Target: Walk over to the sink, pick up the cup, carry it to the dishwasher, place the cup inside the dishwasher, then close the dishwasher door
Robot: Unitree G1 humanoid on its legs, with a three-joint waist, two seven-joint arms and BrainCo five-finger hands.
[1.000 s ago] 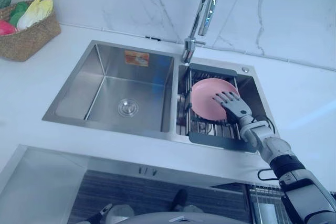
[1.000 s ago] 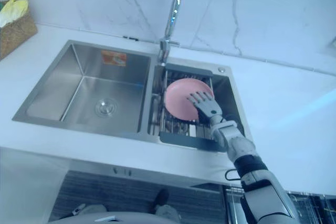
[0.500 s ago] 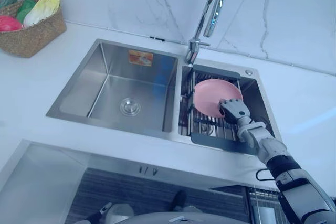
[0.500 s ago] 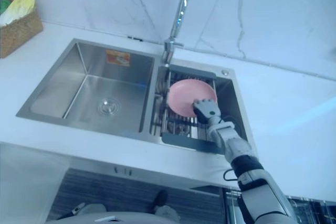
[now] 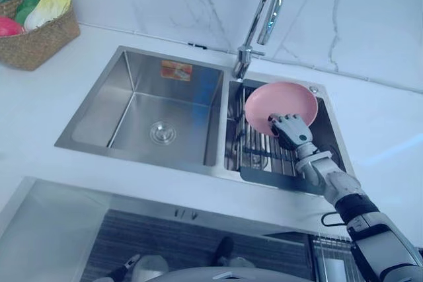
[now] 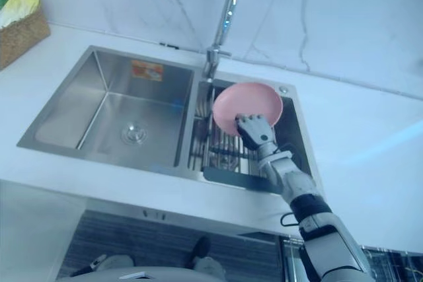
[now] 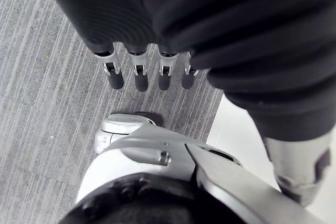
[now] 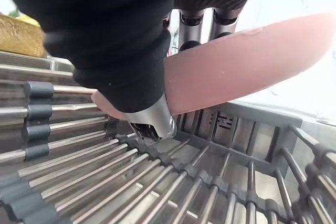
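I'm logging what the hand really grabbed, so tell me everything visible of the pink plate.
The pink plate is round, shallow, plain and matte, plastic-looking. It is tilted up on edge over the wire dish rack in the right basin of the sink, near the faucet. The right hand pinches its lower edge, thumb on one face, fingers on the other. It seems clear of the rack bars.
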